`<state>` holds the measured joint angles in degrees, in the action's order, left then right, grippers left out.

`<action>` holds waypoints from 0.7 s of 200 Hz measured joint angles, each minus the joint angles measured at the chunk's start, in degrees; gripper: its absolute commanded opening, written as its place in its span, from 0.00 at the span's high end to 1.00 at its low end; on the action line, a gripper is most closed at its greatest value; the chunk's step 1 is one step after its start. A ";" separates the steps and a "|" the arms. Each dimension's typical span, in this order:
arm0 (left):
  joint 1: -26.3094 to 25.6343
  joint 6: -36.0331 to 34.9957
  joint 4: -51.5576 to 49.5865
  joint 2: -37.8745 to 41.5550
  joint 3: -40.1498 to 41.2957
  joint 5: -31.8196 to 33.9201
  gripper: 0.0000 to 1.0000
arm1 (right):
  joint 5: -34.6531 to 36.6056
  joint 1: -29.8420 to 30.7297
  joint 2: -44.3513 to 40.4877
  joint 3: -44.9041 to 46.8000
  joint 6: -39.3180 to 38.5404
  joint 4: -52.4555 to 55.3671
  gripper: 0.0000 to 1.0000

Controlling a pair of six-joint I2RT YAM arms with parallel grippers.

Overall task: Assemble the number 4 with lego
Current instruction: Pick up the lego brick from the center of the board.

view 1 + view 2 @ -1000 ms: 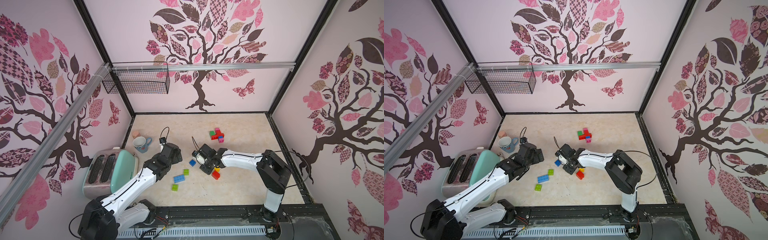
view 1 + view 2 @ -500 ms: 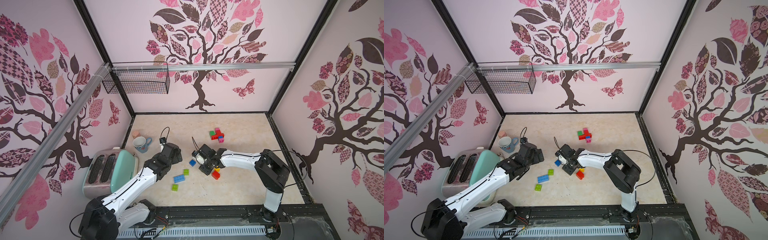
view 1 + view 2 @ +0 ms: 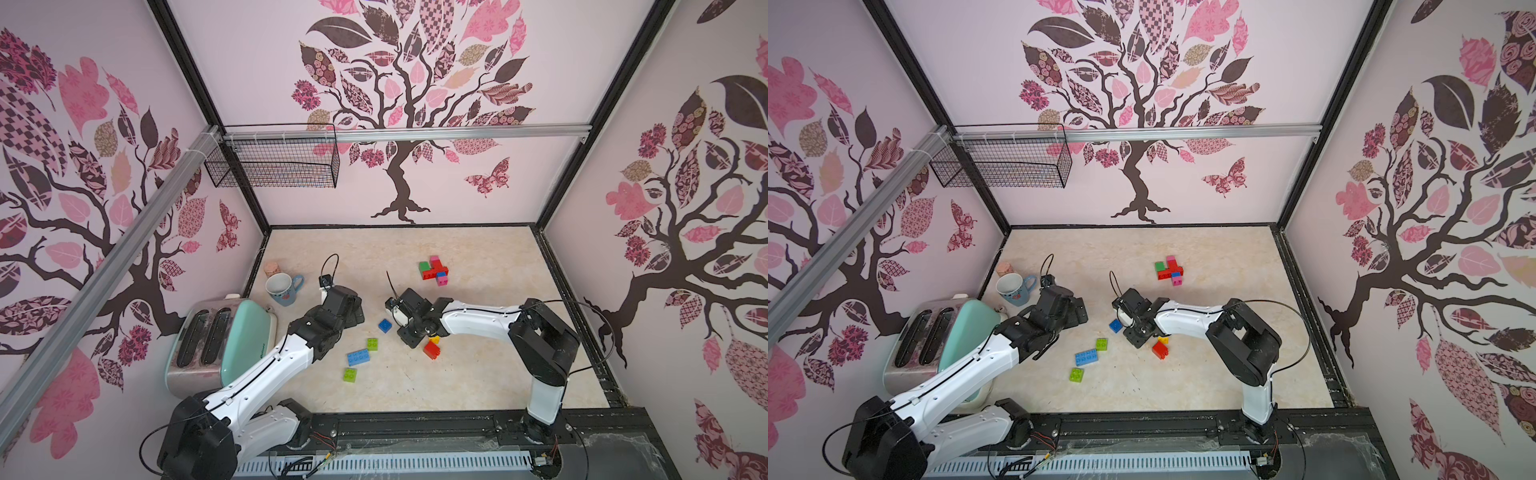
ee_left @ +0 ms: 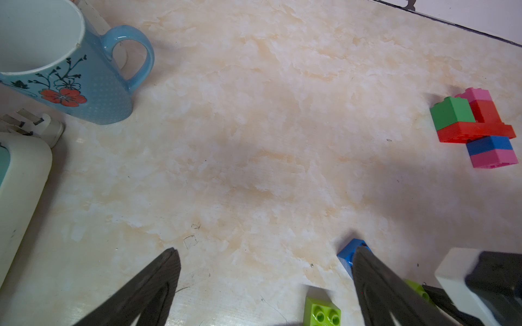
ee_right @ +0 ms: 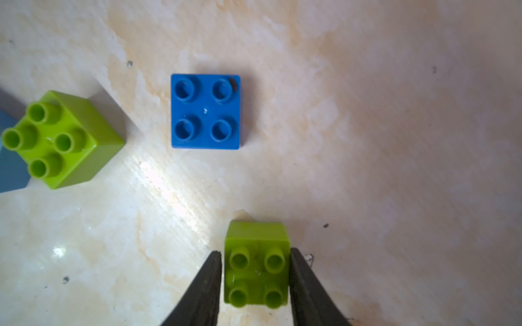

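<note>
Right jaws gripping a lime brick (image 5: 257, 278) for the figure 4

The brick sits studs-up, squarely between the part-closed right jaws, with one finger against each flat side wall. I cannot tell whether it is off the bench (image 5: 395, 169). A blue brick (image 5: 205, 110) lies just beyond the tips, and a second lime brick (image 5: 60, 138) is near that. To do this well, I would keep the grip centred and level, lift straight up clear of the blue brick, then carry toward the part-built cluster (image 3: 433, 270) nearer the back wall. The left jaws hang wide open and empty over bare bench
</note>
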<state>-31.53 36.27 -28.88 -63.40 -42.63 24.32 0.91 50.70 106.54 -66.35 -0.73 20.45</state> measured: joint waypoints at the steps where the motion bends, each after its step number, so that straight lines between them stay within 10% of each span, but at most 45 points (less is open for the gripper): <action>1: 0.00 0.00 0.00 0.00 0.00 0.00 0.02 | 0.00 0.00 0.00 0.00 0.13 -0.04 0.63; 72: 3.13 0.37 -1.07 1.55 0.02 -1.68 0.02 | 1.62 0.63 -1.86 1.01 0.28 -0.37 1.00; 140: 22.45 6.25 -3.56 11.28 5.66 -10.73 0.02 | 0.79 12.15 -7.19 -8.55 1.62 -4.55 1.00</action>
<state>-9.08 42.52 -32.45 -52.12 -36.97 13.58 1.69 62.85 99.35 -74.89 0.89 15.90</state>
